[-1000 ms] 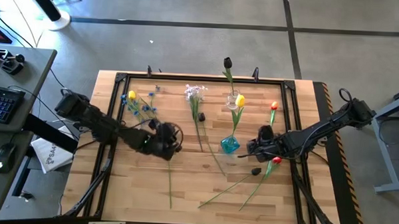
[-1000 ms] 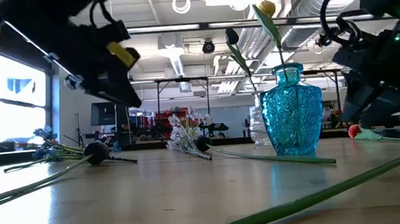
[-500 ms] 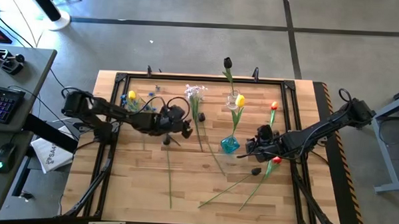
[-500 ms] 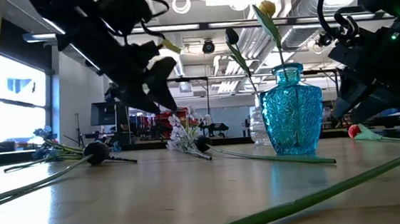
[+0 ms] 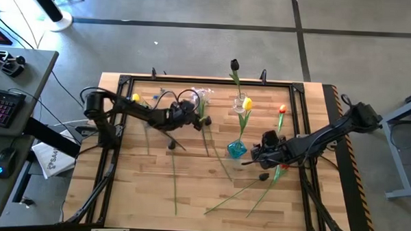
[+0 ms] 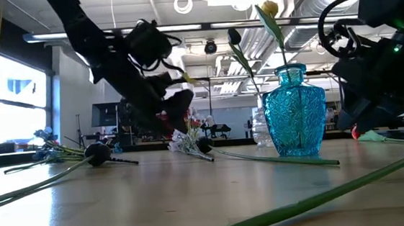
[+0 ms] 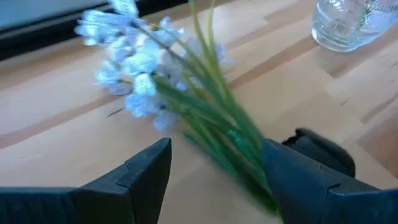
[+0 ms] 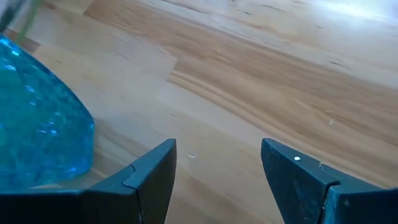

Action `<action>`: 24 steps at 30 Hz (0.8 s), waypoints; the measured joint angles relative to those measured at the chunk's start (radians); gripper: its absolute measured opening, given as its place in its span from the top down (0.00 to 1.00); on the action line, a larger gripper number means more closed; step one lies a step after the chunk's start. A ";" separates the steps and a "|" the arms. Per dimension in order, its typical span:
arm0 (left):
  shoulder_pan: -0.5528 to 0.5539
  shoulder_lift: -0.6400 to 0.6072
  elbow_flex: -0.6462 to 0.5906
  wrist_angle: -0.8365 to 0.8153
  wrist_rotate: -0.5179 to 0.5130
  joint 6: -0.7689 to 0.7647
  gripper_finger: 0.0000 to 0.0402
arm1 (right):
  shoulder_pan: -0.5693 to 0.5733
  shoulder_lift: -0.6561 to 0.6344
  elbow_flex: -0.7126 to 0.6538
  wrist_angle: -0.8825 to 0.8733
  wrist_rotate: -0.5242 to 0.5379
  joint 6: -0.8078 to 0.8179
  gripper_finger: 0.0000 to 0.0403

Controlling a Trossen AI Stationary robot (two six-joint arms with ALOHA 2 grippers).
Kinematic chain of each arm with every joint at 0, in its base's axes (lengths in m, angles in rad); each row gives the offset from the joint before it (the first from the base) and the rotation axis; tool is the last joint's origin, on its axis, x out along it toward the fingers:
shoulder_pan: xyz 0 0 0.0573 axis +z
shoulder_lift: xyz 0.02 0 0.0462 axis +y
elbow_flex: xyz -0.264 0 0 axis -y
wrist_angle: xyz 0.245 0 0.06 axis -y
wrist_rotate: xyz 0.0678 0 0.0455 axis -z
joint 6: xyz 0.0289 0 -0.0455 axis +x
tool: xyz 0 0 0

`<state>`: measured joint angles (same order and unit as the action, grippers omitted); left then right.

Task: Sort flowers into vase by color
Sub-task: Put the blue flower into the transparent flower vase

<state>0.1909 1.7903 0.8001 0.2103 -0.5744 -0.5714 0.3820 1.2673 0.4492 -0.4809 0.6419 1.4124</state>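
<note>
The left end effector hung open over the pale lilac sprig at the far middle of the surface, apparently to grasp it. The right end effector waited open and empty beside the blue vase.

Place: robotics lab or workshop.
Floor: bare concrete.
Ceiling: exposed ducts and lamps.
Side desk: keyboard, mouse.
</note>
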 joint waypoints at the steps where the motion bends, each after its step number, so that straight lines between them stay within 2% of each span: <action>1: 0.008 0.011 0.005 0.011 0.016 0.000 0.41 | 0.000 0.004 0.000 0.003 0.000 0.000 0.42; 7: 0.035 0.069 0.010 0.081 0.045 0.019 0.41 | 0.000 0.025 0.000 0.036 -0.006 -0.008 0.42; 12: 0.054 0.079 0.010 0.062 0.072 0.035 0.41 | 0.000 0.023 0.000 0.038 -0.007 -0.026 0.42; 18: 0.059 0.047 0.011 -0.065 0.092 0.052 0.41 | 0.000 0.024 0.000 0.045 -0.007 -0.026 0.42; 24: 0.058 -0.050 0.009 -0.200 0.087 0.079 0.41 | 0.000 0.024 0.000 0.046 -0.006 -0.026 0.42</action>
<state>0.2485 1.7403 0.8093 0.0098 -0.4874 -0.4923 0.3820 1.2911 0.4492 -0.4349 0.6357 1.3861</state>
